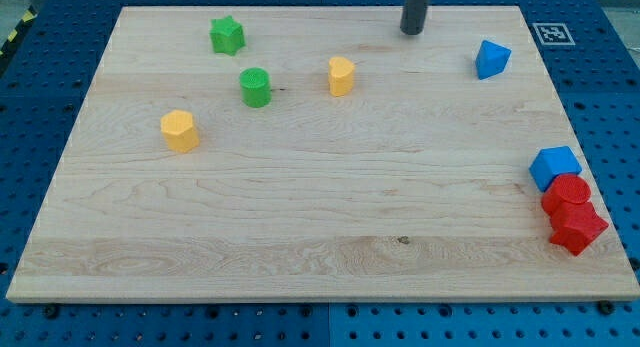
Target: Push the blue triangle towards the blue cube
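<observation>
The blue triangle (491, 59) lies near the view's top right of the wooden board (320, 217). The blue cube (554, 168) sits at the board's right edge, well below the triangle. My tip (412, 32) is at the view's top, left of the blue triangle and a little above it, with a gap between them. It touches no block.
A red cylinder (567, 194) and a red star (577, 227) sit just below the blue cube. A yellow block (341, 76) is left of my tip. A green cylinder (255, 87), a green star (227, 34) and a yellow hexagon (180, 130) lie at the left.
</observation>
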Controlling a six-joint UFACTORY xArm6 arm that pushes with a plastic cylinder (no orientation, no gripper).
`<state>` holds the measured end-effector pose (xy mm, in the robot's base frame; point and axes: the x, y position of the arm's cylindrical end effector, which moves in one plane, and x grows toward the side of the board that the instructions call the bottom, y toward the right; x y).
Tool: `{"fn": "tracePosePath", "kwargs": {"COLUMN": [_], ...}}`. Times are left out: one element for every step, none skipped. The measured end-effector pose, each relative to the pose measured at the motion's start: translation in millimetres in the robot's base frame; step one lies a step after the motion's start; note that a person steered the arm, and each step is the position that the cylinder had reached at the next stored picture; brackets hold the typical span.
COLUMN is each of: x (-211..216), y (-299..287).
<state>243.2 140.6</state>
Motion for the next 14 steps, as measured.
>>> {"fn": "tracePosePath", "kwargs": {"x": [8,11,11,22,25,29,33,39,41,60,64,78,81,82], "y": [33,40,40,41,41,41,44,66,78,84,84,84,84,81]}}
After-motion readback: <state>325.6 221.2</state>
